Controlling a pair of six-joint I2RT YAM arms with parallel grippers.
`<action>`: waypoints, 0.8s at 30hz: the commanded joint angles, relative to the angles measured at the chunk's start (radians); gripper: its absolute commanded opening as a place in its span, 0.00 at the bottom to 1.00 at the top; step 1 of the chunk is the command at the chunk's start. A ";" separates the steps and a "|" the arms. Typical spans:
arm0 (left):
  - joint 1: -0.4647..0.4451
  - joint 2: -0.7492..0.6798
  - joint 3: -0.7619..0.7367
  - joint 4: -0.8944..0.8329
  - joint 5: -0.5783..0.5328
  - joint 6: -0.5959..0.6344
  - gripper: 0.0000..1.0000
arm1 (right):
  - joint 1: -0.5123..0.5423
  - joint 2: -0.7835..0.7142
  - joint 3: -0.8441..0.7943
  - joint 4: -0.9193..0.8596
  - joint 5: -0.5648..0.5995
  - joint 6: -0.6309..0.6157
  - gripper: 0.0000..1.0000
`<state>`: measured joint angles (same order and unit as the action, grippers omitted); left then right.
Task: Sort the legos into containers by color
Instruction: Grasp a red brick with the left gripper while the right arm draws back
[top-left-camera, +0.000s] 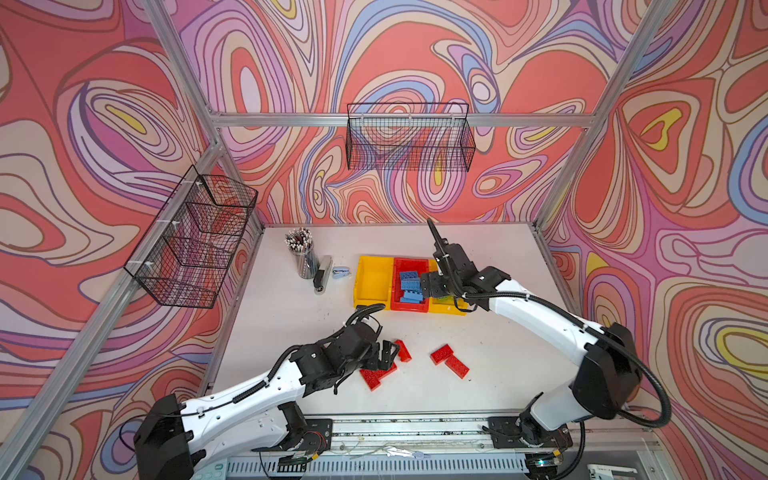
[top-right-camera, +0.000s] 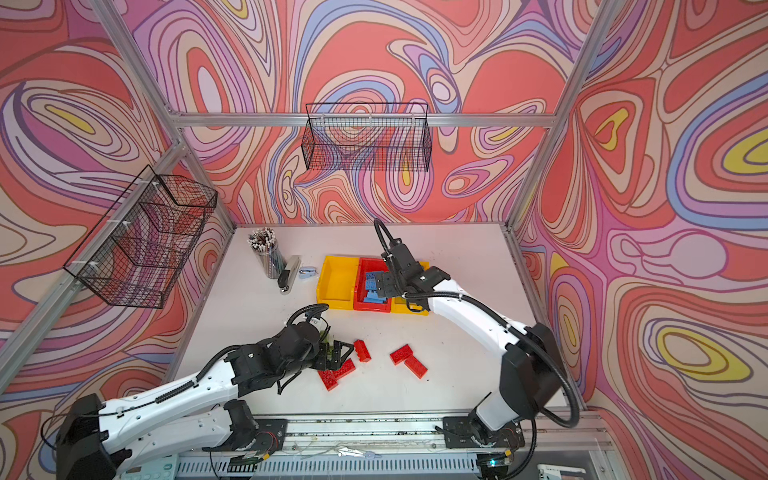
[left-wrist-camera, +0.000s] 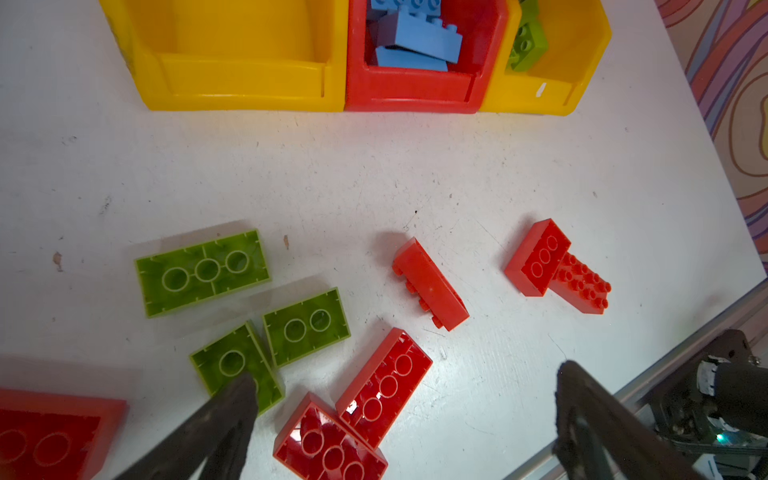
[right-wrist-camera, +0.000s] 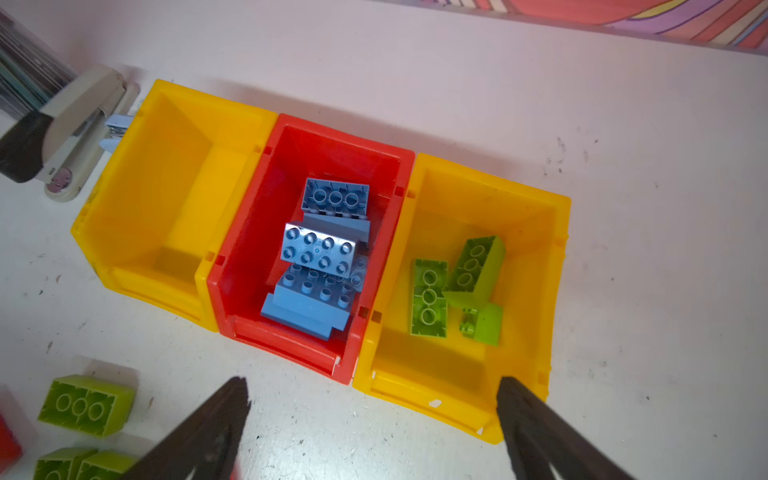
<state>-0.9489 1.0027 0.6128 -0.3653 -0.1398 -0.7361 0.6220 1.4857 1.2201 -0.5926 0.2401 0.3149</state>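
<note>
Light-blue legos (right-wrist-camera: 318, 253) fill the red bin (right-wrist-camera: 249, 232), lime-green legos (right-wrist-camera: 429, 297) a yellow bin (right-wrist-camera: 528, 257), red legos (left-wrist-camera: 384, 386) dot the white table (left-wrist-camera: 374, 166).

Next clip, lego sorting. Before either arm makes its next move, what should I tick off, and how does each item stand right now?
1. Jaws of the left gripper open, holding nothing: ok.
2. Jaws of the right gripper open, holding nothing: ok.
3. No mixed colours in a bin: ok. The red bin holds only blue legos, and the right yellow bin only green legos.
4. A bin free for red: ok. The left yellow bin is empty.
5. All legos binned: not ok. Loose green legos and red legos lie outside.
6. Red legos apart for a clean pinch: not ok. Two pairs lie touching.
</note>
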 joint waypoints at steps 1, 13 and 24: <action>0.002 0.036 0.031 0.042 0.035 -0.020 1.00 | -0.005 -0.093 -0.111 -0.021 0.028 0.036 0.98; 0.002 0.269 0.120 0.094 0.067 -0.048 0.90 | -0.005 -0.339 -0.343 -0.052 0.004 0.143 0.98; 0.002 0.484 0.249 0.055 0.069 -0.089 0.82 | -0.005 -0.432 -0.379 -0.087 0.018 0.149 0.98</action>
<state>-0.9489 1.4570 0.8417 -0.2897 -0.0780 -0.7876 0.6220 1.0775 0.8562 -0.6579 0.2470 0.4412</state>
